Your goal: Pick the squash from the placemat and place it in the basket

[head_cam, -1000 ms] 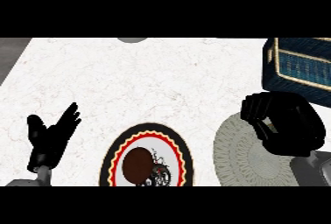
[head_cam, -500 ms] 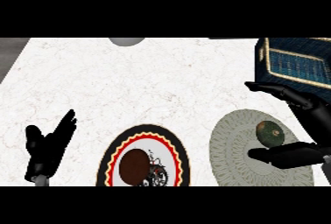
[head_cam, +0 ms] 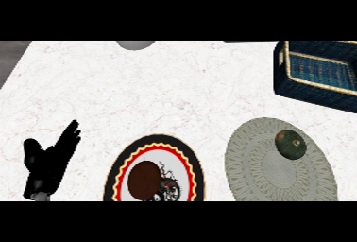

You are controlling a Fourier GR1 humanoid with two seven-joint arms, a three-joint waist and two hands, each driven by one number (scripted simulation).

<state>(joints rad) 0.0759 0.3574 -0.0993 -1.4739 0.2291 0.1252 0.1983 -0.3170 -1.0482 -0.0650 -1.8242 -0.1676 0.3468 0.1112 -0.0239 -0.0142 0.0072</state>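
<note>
While resting open, left hand (head_cam: 49, 163), touching nothing

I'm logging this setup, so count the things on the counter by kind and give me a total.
Squash: 1
Placemat: 1
Plate: 1
Basket: 1
Grey round thing at the far edge, cut off by the view: 1
Total: 5
Only the left hand shows, open at the lower left.

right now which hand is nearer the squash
Only the left hand shows, resting open at the view's left edge, far across the counter from the squash on the placemat. The right hand is out of view, so its distance cannot be judged.
</note>
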